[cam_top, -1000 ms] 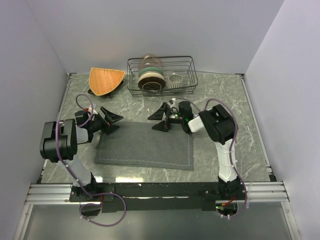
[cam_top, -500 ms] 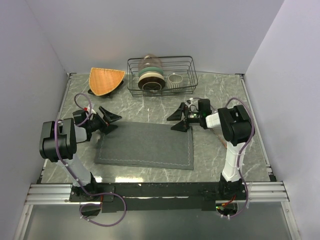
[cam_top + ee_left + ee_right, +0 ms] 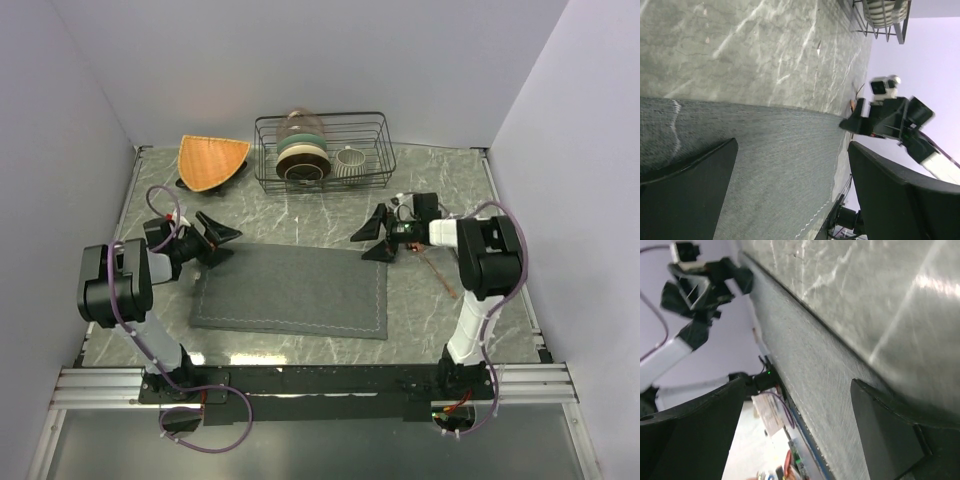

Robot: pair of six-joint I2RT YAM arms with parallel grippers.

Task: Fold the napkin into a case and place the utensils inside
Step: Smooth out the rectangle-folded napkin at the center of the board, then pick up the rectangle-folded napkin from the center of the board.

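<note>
The dark grey napkin [image 3: 290, 292] lies flat as a wide rectangle on the marble table. My left gripper [image 3: 216, 241] hovers open at its far left corner, nothing between the fingers. My right gripper [image 3: 376, 238] stands open at the far right corner, also with nothing in it. Thin copper utensils [image 3: 441, 273] lie on the table right of the napkin, partly under my right forearm. In the left wrist view the napkin [image 3: 770, 165] fills the gap of the left gripper [image 3: 792, 145]. The right wrist view shows the napkin's edge [image 3: 825, 385] between the wide-apart fingers of the right gripper [image 3: 797, 382].
A black wire rack [image 3: 322, 150] with stacked bowls and a cup stands at the back centre. An orange woven fan-shaped mat [image 3: 212, 160] sits at the back left. Walls close in the table on the left, back and right.
My right gripper has slid rightward along the napkin's far edge from its middle to the far right corner. The left gripper stayed in place. The napkin has not moved.
</note>
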